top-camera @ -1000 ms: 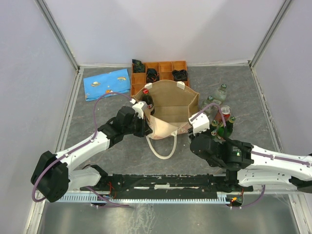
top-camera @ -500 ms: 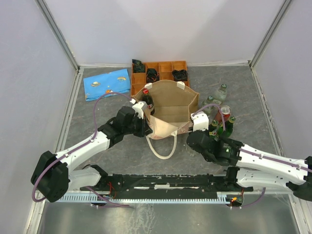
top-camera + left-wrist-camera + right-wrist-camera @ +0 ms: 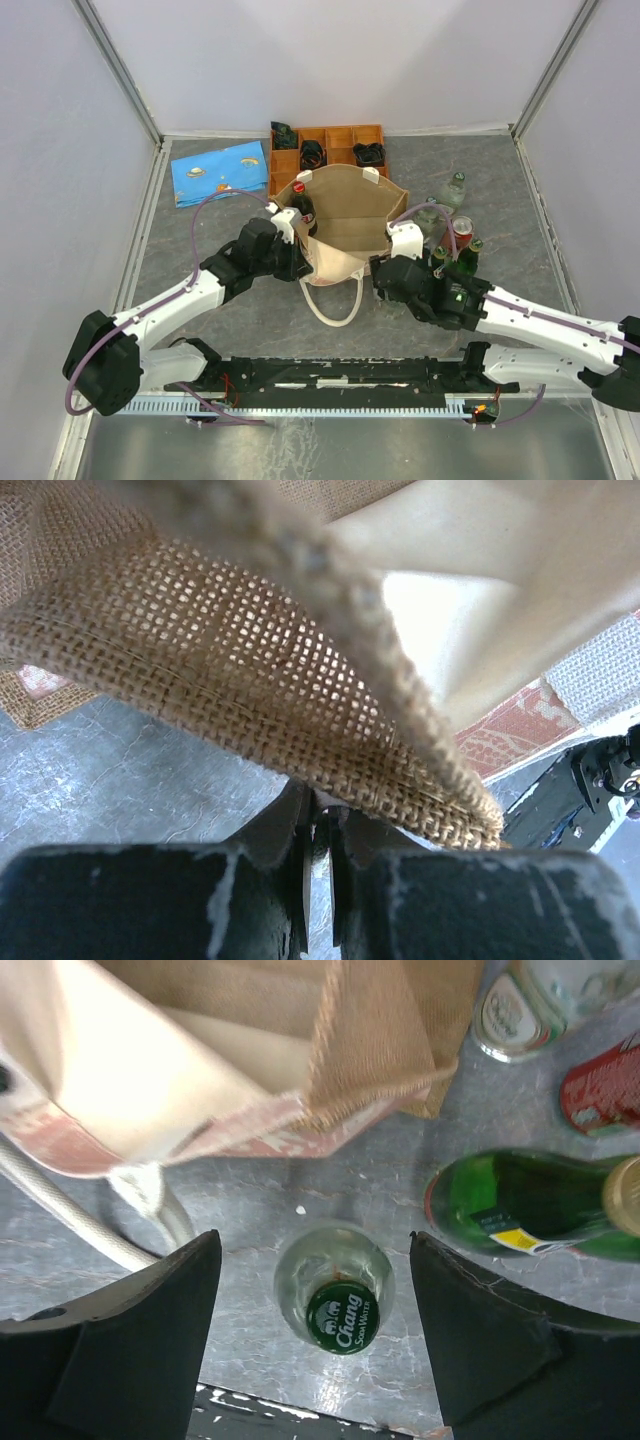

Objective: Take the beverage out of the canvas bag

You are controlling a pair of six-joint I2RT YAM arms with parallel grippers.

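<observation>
The bag (image 3: 345, 258) stands mid-desk (image 3: 500, 170). It is one boxy tan tote of coarse open-weave burlap, with a cream lining, a cream rope handle (image 3: 70, 1218) and a pinkish patterned band low down. My left hand (image 3: 320, 825) is pinched tight on its rim. One dark red-capped bottle (image 3: 302, 208) seems to stand inside its left corner. My right hand (image 3: 315, 1295) hangs spread wide over one clear green-capped bottle (image 3: 335, 1280), near one green bottle (image 3: 520, 1205) and one red can (image 3: 605, 1090).
</observation>
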